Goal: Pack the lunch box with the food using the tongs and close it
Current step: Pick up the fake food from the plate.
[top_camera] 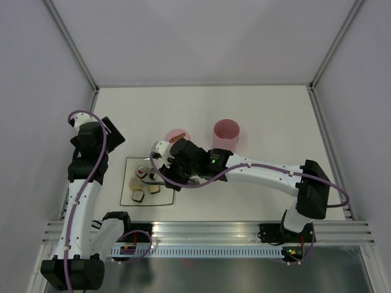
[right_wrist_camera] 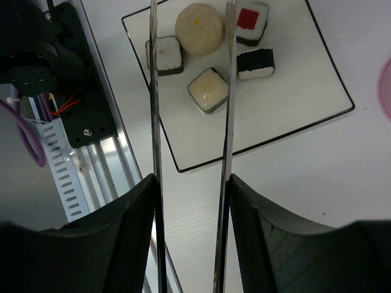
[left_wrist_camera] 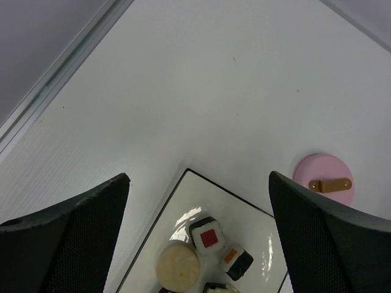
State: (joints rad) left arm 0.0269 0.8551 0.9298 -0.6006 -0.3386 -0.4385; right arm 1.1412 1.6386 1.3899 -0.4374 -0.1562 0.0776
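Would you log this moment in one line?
right gripper holding tongs over plate | food on plate | left gripper open | lunch box open, lid aside

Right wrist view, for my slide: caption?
Right gripper holds tongs over a plate of five food pieces.

1. The left arm [top_camera: 79, 195] has white links and bulky black joint housings, and a purple cable [top_camera: 78, 112] loops along it.
2. The right arm [top_camera: 269, 174] is built alike, with a second purple cable [top_camera: 189, 187] and a small green light [top_camera: 214, 161] near its wrist.
3. The left end effector [left_wrist_camera: 198, 176] has black, wedge-shaped fingers [left_wrist_camera: 67, 238] with finely dimpled inner faces.
4. The right end effector [right_wrist_camera: 192, 177] has black, rounded fingertips [right_wrist_camera: 131, 232].
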